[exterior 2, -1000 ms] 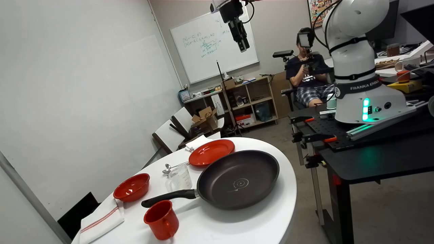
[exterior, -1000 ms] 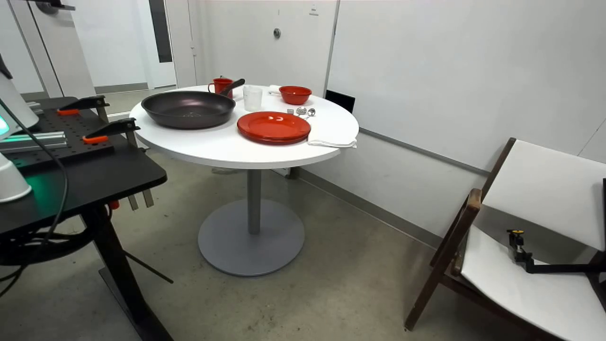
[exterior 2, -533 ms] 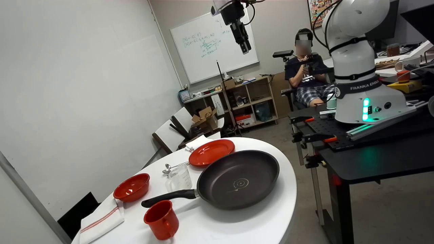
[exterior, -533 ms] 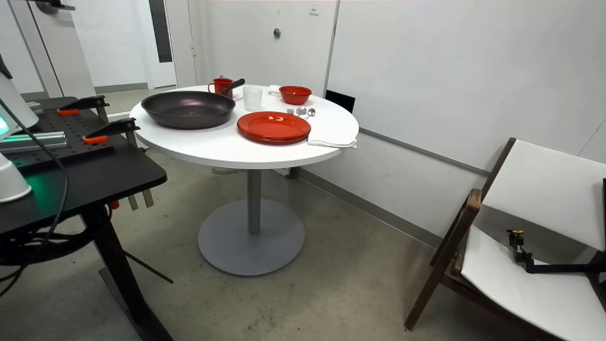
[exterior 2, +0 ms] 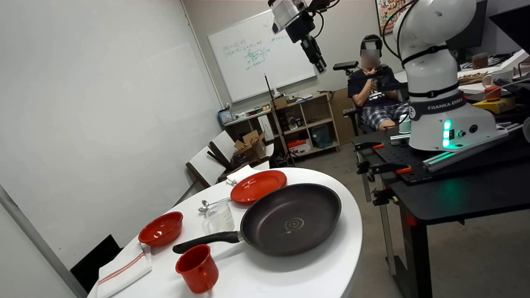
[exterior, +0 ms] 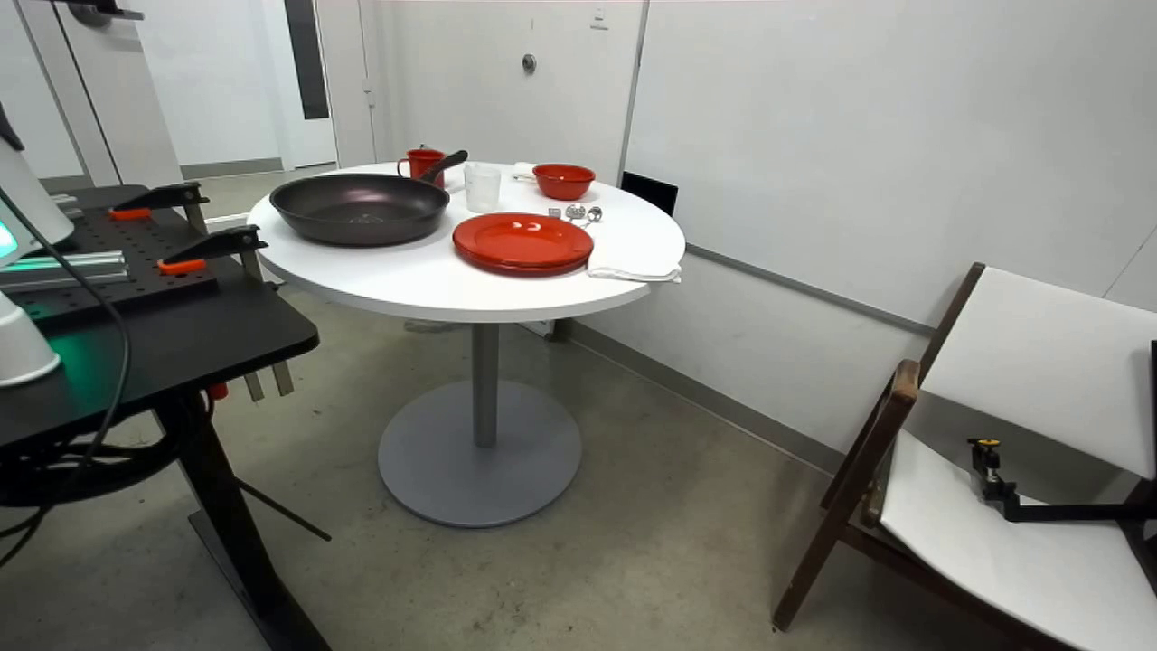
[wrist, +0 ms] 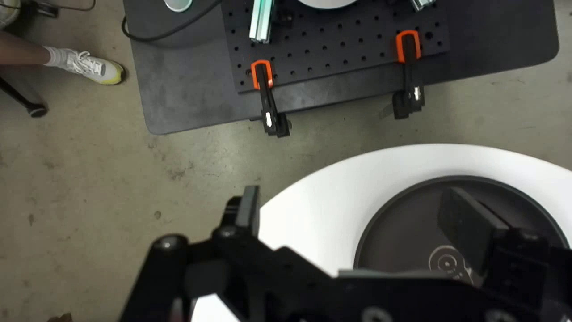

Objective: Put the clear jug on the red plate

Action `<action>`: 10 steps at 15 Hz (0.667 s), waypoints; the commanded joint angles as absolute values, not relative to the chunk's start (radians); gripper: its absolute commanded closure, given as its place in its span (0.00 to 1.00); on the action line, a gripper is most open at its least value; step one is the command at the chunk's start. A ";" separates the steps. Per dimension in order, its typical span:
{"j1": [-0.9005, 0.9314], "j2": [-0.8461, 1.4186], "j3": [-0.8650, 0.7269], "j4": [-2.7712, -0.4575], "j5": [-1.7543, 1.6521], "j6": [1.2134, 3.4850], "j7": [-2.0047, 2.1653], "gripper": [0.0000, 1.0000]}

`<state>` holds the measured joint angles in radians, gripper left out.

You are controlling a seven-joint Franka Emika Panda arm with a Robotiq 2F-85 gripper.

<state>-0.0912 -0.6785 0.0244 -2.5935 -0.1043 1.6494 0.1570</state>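
The clear jug (exterior 2: 219, 217) stands upright on the round white table in both exterior views, behind the black pan's handle and apart from the plate. The red plate (exterior 2: 258, 186) lies flat near the table edge; it looks stacked on a second red one in an exterior view (exterior: 522, 240). High in the air, well above the tabletop, hangs my gripper (exterior 2: 320, 70). Seen from the wrist, the gripper (wrist: 355, 208) is open, its fingers wide apart with nothing between them, over the table edge and pan. Jug and plate are out of the wrist view.
A large black pan (exterior 2: 292, 221) sits beside the plate, its handle reaching past the jug. A red mug (exterior 2: 198, 269), a red bowl (exterior 2: 161, 229), metal utensils (exterior: 576, 212) and white napkins (exterior: 635, 258) share the table. Clamps (wrist: 268, 98) jut from the black desk edge.
In an exterior view my gripper has moved right and somewhat down in the picture, and more of the wrist shows. The things on the table have stayed put.
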 commanded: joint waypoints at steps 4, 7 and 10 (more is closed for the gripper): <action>-0.087 -0.923 0.002 -2.755 -0.106 1.508 0.138 0.00; -0.088 -0.875 0.011 -2.732 -0.105 1.521 0.153 0.00; -0.089 -0.901 0.011 -2.744 -0.105 1.519 0.153 0.00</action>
<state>-0.0913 -0.9015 0.0128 -2.7459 -0.1045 1.5219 0.1514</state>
